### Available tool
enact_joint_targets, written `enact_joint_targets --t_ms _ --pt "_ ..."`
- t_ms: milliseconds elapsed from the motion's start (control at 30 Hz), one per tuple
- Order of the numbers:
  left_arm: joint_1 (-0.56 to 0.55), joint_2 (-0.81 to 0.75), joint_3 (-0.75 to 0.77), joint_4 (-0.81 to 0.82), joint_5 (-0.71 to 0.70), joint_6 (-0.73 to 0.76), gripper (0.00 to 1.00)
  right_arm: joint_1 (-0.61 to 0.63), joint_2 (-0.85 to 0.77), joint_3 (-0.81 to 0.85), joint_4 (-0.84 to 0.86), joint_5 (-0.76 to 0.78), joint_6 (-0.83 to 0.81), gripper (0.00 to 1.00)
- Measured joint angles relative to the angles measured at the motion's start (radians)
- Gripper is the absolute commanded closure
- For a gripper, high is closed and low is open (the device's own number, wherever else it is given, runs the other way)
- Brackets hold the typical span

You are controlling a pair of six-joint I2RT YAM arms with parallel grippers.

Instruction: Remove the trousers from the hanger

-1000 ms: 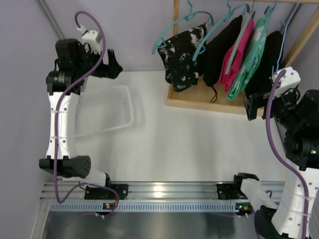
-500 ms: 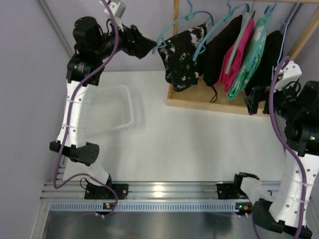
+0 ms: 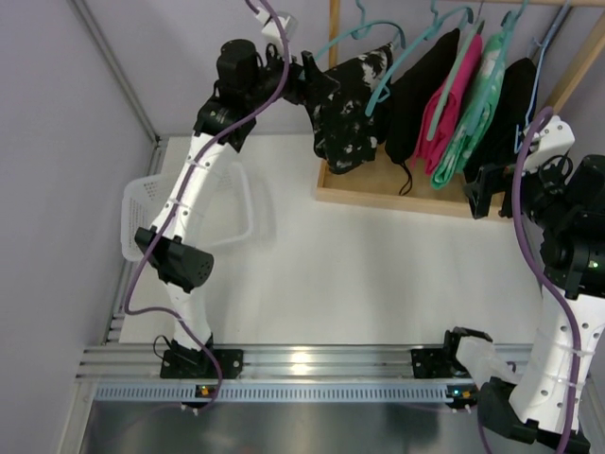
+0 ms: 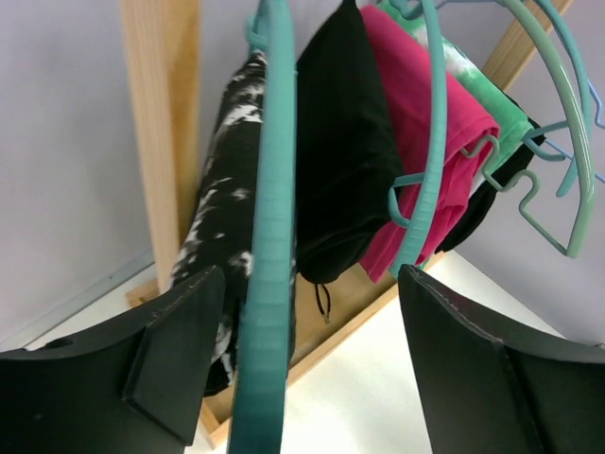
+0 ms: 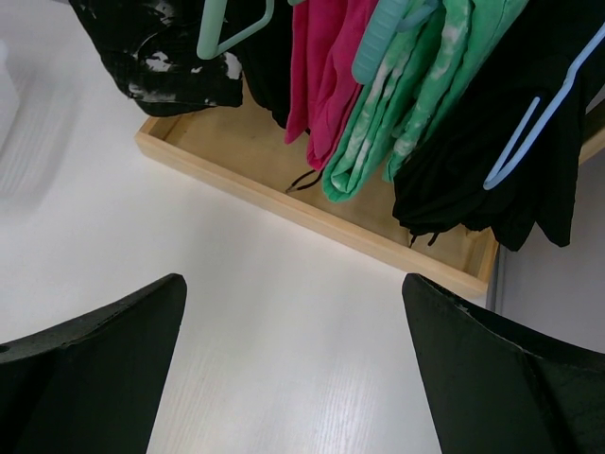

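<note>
The black-and-white marbled trousers (image 3: 348,113) hang on the teal hanger (image 3: 352,36) at the left end of the wooden rack. My left gripper (image 3: 319,85) is open at the hanger's left arm. In the left wrist view the hanger's teal bar (image 4: 269,236) runs between the open fingers (image 4: 180,355) of the left gripper (image 4: 312,378), nearer the left one, with the trousers (image 4: 222,208) draped behind it. My right gripper (image 3: 487,194) is open and empty near the rack's right end; the right wrist view shows it (image 5: 293,378) above bare table, with the trousers (image 5: 161,57) at the top left.
A plain black garment (image 3: 421,90), a pink one (image 3: 454,104), a green one (image 3: 482,104) and another black one (image 3: 518,104) hang to the right on their own hangers. The rack's wooden base tray (image 3: 397,196) lies below. A white basket (image 3: 151,203) sits at the left.
My left arm has swung from the back left corner up and right to the hanger, so its open jaws now straddle the teal bar. My right arm barely moved.
</note>
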State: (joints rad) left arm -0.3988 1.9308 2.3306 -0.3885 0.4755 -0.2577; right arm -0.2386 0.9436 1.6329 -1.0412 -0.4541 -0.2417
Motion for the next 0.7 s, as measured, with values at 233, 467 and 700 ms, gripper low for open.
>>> enact_joint_targets --t_ms 233,467,700 --pt "-0.051 0.056 0.023 0.031 -0.02 0.006 0.39 0.0 0.0 0.0 0.0 0.001 0.0 0.0" --pt "-0.08 0.085 0.044 0.059 -0.058 0.0 0.49 0.0 0.0 0.0 0.0 0.001 0.0 0.01" --pt "-0.11 0.126 0.091 0.115 -0.143 0.007 0.95 0.0 -0.002 0.0 0.0 0.002 0.0 0.01"
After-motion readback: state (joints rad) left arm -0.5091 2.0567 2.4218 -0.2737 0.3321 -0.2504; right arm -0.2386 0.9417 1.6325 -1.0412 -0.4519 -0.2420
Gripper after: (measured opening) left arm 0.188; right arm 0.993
